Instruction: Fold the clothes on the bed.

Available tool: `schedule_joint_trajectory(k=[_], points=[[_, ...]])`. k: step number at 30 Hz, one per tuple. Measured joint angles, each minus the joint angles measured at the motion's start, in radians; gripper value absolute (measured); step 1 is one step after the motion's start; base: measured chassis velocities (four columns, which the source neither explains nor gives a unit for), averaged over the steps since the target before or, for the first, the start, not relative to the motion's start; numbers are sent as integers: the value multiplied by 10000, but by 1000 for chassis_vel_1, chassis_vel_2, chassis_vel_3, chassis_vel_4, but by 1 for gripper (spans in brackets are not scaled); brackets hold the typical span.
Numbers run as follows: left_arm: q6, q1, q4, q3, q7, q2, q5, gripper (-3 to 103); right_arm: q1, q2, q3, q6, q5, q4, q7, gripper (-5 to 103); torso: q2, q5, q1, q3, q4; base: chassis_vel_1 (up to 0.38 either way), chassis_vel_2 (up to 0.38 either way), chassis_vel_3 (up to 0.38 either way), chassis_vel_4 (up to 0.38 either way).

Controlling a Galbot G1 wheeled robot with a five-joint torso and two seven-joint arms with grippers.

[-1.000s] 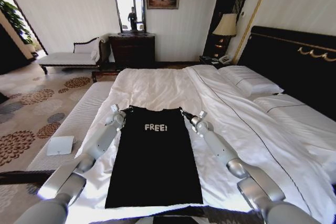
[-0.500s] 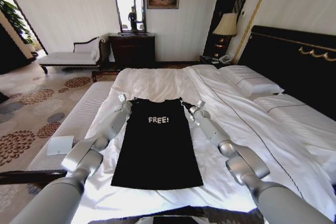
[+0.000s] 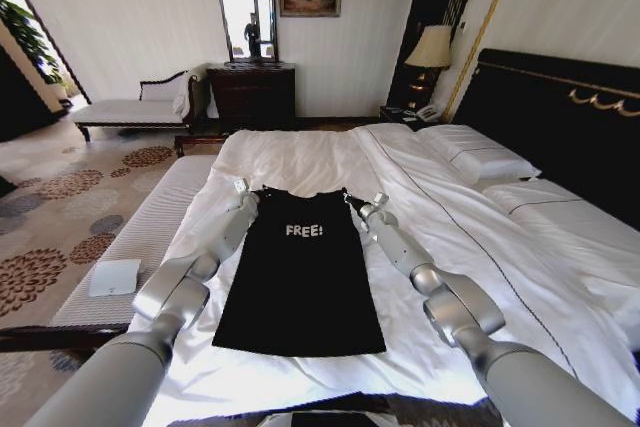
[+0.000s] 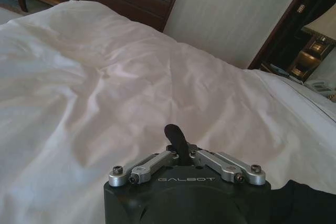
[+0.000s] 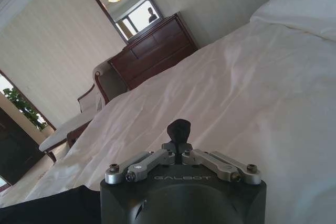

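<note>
Both arms have been carried forward over the last second, and the black T-shirt (image 3: pixel 300 272) has been dragged with them up the bed (image 3: pixel 300 162), away from the robot; over the last half second hardly any further shift is seen, so the pull appears to be ending. The left gripper (image 3: pixel 243 194) is held at the shirt's left shoulder corner, the right gripper (image 3: pixel 368 207) at its right shoulder corner, with the collar and the "FREE!" lettering (image 3: pixel 303 231) between them. In both wrist views the fingers are seen drawn together into a single dark tip, with black fabric just behind each gripper, so each is judged to be pinched on a shoulder of the garment, though the cloth between the pads cannot be made out. The shirt lies flat and face up on the white duvet (image 3: pixel 420 197), sleeves already tucked in to give a narrow rectangle, its hem nearest the robot. By that judgement the sleeve folds are done, and the lengthwise fold is not yet made.
</note>
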Motion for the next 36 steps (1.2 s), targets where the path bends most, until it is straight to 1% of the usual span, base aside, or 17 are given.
schedule_joint_trajectory(k=[4, 6, 9, 10, 12, 13, 14, 18, 19, 22, 23, 24, 27, 28, 33, 34, 36], points=[[-199, 857, -1045, -246, -16, 332, 2, 2, -694, -195, -10, 475, -249, 600, -348, 1, 1, 1, -2, -1, 1, 0, 0, 0, 0], [-297, 983, -1157, -300, -8, 346, 60, 2, -891, -269, -22, 592, -348, 767, -505, 1, 1, -1, -3, -2, 2, 0, 0, 0, 0], [-725, 1617, -1817, -533, 1, 460, 305, 2, -1853, -601, -58, 1147, -765, 1520, -1240, 1, 1, 4, -3, -2, -6, 0, 0, 0, 0], [-725, 1617, -1817, -533, 1, 460, 305, 2, -1853, -601, -58, 1147, -765, 1520, -1240, 1, 1, 4, -3, -2, -6, 0, 0, 0, 0], [-849, 2130, -2547, -553, -8, 728, 387, 2, -2386, -727, -6, 1423, -874, 2014, -1380, 1, 2, 0, -2, -2, -8, 0, 0, 0, 0], [-886, 2387, -2947, -549, -26, 893, 421, 2, -2576, -764, 20, 1525, -942, 2217, -1392, 1, 1, 2, -2, -1, -7, 0, 0, 0, 0], [-886, 2387, -2947, -549, -26, 893, 421, 2, -2576, -764, 20, 1525, -942, 2217, -1392, 1, 1, 2, -2, -1, -7, 0, 0, 0, 0], [-981, 3307, -4479, -525, -228, 1521, 472, 2, -3321, -944, 126, 1708, -1201, 3363, -1278, 1, 2, -1, -3, -3, 2, 0, 0, 0, 0], [-981, 3307, -4479, -525, -228, 1521, 472, 2, -3321, -944, 126, 1708, -1201, 3363, -1278, 1, 2, -1, -3, -3, 2, 0, 0, 0, 0], [-1022, 3950, -5533, -533, -429, 2019, 399, 2, -3923, -1152, 234, 1889, -1658, 4279, -1065, 1, 2, -1, -4, -2, -3, 0, 0, 0, 0], [-1022, 3950, -5533, -533, -429, 2019, 399, 2, -3923, -1152, 234, 1889, -1658, 4279, -1065, 1, 2, -1, -4, -2, -3, 0, 0, 0, 0], [-1027, 4201, -5913, -569, -494, 2191, 343, 2, -4106, -1239, 273, 1930, -1742, 4554, -977, 1, 2, 2, -3, -2, -4, 0, 0, 0, 0], [-1028, 5021, -7121, -787, -623, 2678, 224, 2, -4660, -1661, 392, 2011, -1857, 5438, -805, 1, 2, 2, -2, -2, -1, 0, 0, 0, 0], [-1028, 5021, -7121, -787, -623, 2678, 224, 2, -4660, -1661, 392, 2011, -1857, 5438, -805, 1, 2, 2, -2, -2, -1, 0, 0, 0, 0], [-1098, 6539, -8815, -1235, -691, 3289, 539, 2, -5786, -2706, 566, 2172, -2211, 6900, -740, 1, 3, 0, -5, -4, -5, 0, 0, 0, 0], [-1098, 6539, -8815, -1235, -691, 3289, 539, 2, -5786, -2706, 566, 2172, -2211, 6900, -740, 1, 3, 0, -5, -4, -5, 0, 0, 0, 0], [-1153, 7132, -9321, -1372, -691, 3495, 706, 2, -6261, -2976, 649, 2261, -2450, 7359, -718, 1, 3, 2, -5, -2, -5, 0, 0, 0, 0]])
